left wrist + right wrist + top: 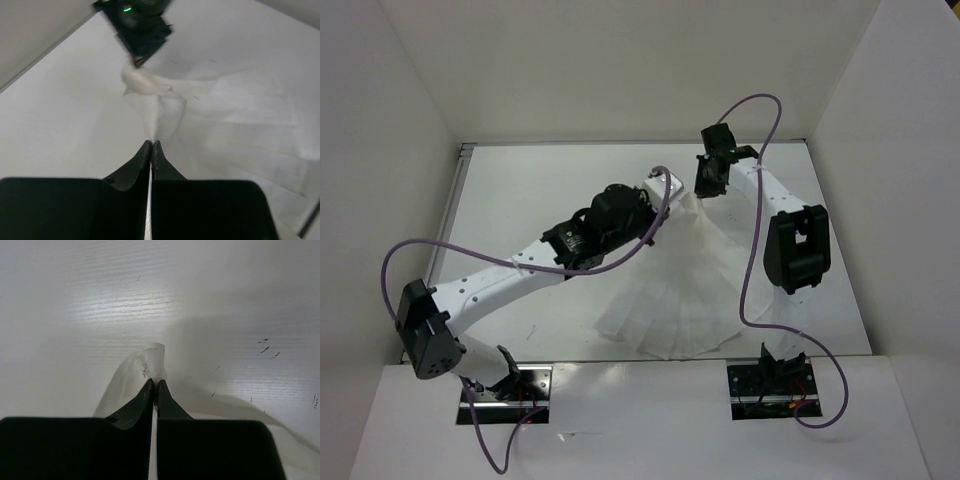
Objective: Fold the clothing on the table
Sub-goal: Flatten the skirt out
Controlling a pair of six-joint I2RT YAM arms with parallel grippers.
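Note:
The white pleated clothing (682, 285) fans out on the table (520, 200), wide hem toward the near edge, narrow top at the far middle. My left gripper (665, 183) is shut on the narrow top's left part; in the left wrist view the clothing (167, 112) rises from between the left gripper's (151, 144) closed tips. My right gripper (708, 185) is shut on the top's right corner. Its wrist view shows a tuft of the clothing (150, 362) sticking out past the right gripper's (154, 382) pinched tips. The two grippers sit close together.
Upright white walls (380, 120) enclose the table on the left, back and right. A thin metal edge (460, 190) runs along the left side. Purple cables (760, 110) loop over both arms. The arm bases (505, 385) are mounted at the near edge.

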